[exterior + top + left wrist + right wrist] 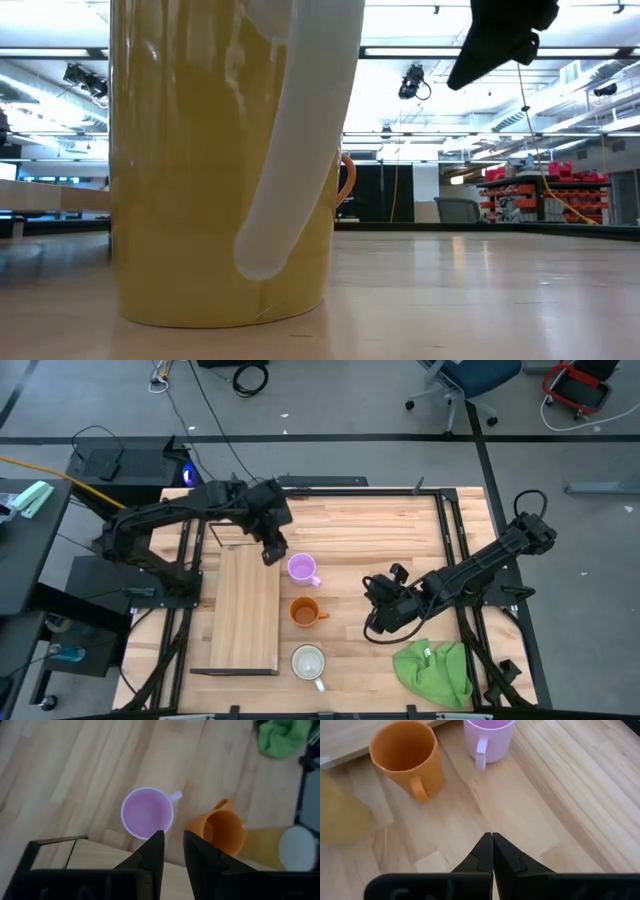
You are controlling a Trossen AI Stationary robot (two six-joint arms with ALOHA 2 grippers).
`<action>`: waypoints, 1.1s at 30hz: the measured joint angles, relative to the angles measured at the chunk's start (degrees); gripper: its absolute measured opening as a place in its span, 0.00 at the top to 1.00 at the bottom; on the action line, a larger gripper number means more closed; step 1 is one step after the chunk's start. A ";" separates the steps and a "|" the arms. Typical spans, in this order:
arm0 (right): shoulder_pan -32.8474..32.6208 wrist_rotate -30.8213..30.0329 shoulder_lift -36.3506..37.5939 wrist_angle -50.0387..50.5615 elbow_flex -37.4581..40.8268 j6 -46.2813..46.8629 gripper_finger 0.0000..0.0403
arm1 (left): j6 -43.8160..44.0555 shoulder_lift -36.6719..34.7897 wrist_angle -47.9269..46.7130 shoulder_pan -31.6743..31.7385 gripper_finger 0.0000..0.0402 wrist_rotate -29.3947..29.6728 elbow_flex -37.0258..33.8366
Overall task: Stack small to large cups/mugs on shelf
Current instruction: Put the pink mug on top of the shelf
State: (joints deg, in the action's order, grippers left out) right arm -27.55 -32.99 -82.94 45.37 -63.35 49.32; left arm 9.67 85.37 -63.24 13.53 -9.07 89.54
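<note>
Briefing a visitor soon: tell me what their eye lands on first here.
Three mugs line up beside the wooden shelf: purple mug, orange mug, then white mug. The left gripper hovers by the purple one, slightly open. A green cloth lies crumpled near the shut right gripper.

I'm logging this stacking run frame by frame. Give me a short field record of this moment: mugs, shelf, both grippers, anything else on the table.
purple mug: upright on the table, beside the shelf, empty
orange mug: upright, between the purple and white mugs
white mug: upright, last in the row
shelf: light-wood board, no mug on it
left gripper: high above the shelf's corner near the purple mug, fingers slightly apart, holding nothing
right gripper: shut, empty, beside the orange mug
green cloth: crumpled near the right arm
</note>
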 joint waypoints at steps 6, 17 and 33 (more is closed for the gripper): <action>0.00 0.00 0.00 2.82 0.00 0.19 0.98 | 0.98 5.10 -0.03 -3.39 0.78 4.82 0.00; -7.59 -12.19 4.07 10.53 7.16 18.44 0.98 | 1.08 10.42 -1.51 -0.15 0.78 5.97 -0.02; -13.49 -16.74 13.24 -9.19 22.91 19.97 0.98 | -2.47 15.63 -1.25 1.62 0.71 9.26 -0.07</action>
State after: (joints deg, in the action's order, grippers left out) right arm -41.04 -49.74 -69.69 36.18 -40.45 69.29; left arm 7.19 100.99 -64.49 15.15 0.19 89.47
